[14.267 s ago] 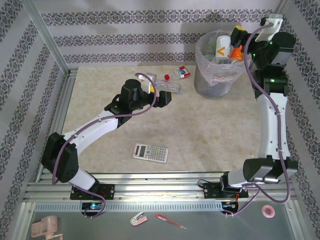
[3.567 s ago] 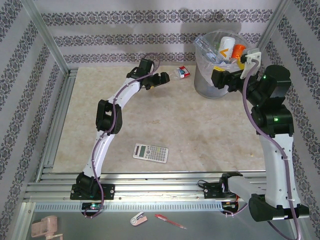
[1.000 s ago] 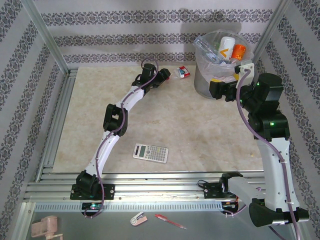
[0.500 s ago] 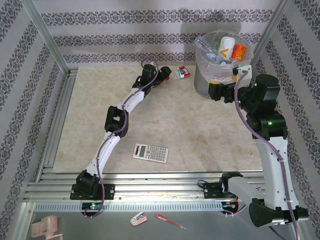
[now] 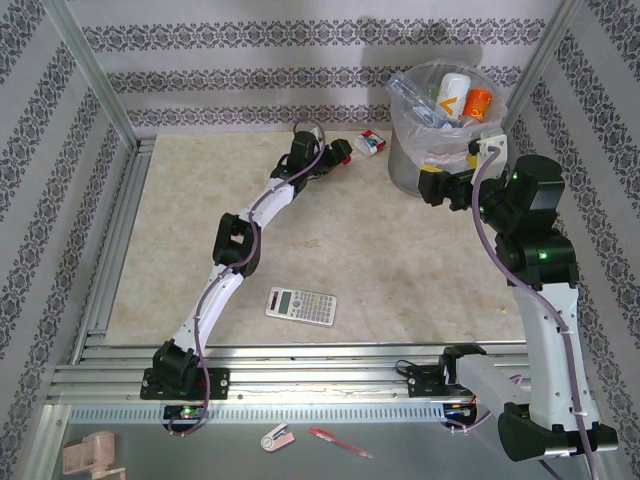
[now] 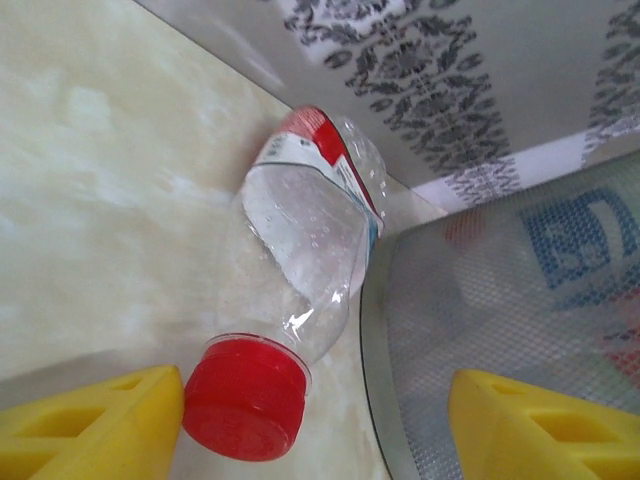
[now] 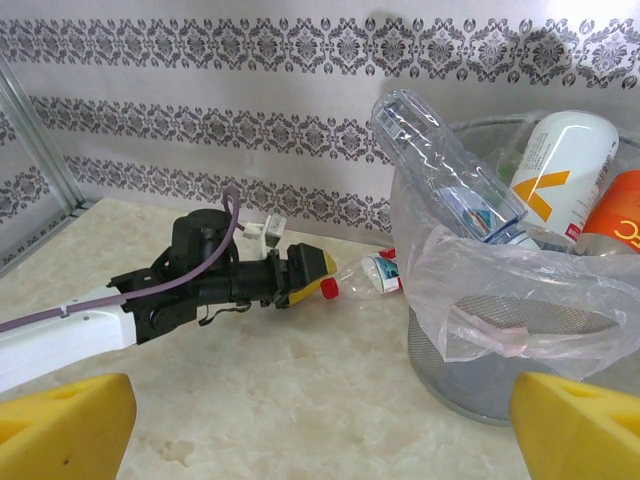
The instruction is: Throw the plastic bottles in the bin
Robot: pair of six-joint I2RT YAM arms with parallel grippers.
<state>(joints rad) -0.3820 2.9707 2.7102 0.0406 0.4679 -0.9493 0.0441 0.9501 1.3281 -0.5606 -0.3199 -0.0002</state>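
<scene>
Now the round grey mesh wastebasket [image 5: 412, 172] with its whitish plastic liner stands far right on the table [image 5: 400, 280], plastic bottles [image 5: 452, 95] heaped inside. The right gripper [image 5: 433, 186] hangs near it, jaws wide, empty. The left gripper [image 5: 338, 155] is spread around the red cap [image 6: 245, 400] of a crushed clear bottle [image 6: 310, 230] beside the bin — seemingly touching one finger [image 6: 90, 425].

You're looking at a crushed bottle [image 6: 310, 250] of clear, glossy plastic, its red cap [image 6: 245, 400] smooth and duller. Your yellow fingers [image 6: 90, 425] look matt plastic. The surface [image 6: 90, 180] is smooth, marble-patterned, softly shiny; the bin [image 7: 470, 390] is grey wire mesh, its bag [image 7: 450, 270] thin and filmy.
</scene>
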